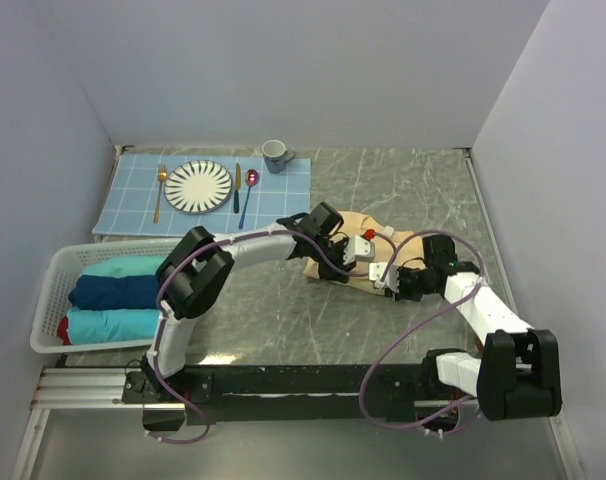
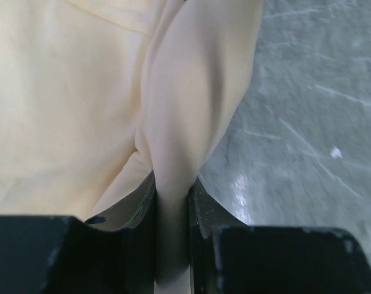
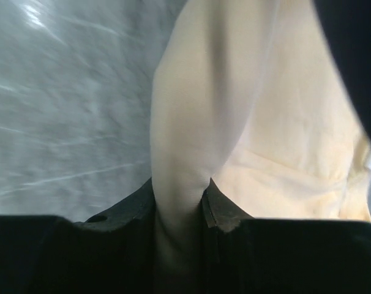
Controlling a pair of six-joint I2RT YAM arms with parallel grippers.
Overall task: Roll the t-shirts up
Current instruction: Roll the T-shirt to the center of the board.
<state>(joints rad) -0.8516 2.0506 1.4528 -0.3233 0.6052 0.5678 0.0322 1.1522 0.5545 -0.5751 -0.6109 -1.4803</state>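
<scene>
A pale yellow-tan t-shirt [image 1: 375,228] lies bunched on the grey marble table, right of centre, partly hidden by both arms. My left gripper [image 1: 333,262] is shut on a fold at its near edge, towards the left; in the left wrist view the cloth [image 2: 179,122] runs down between the black fingers [image 2: 201,205]. My right gripper [image 1: 388,280] is shut on a fold at the near edge; the right wrist view shows the cloth [image 3: 198,122] pinched between its fingers [image 3: 219,205]. Rolled teal [image 1: 123,266], navy [image 1: 113,292] and teal [image 1: 108,324] t-shirts lie in a white basket [image 1: 49,284].
A light blue grid placemat [image 1: 278,192] at the back left carries a striped plate [image 1: 198,186], a fork [image 1: 160,190], a knife [image 1: 237,186], a spoon [image 1: 248,186] and a grey mug [image 1: 276,155]. Grey walls close in on three sides.
</scene>
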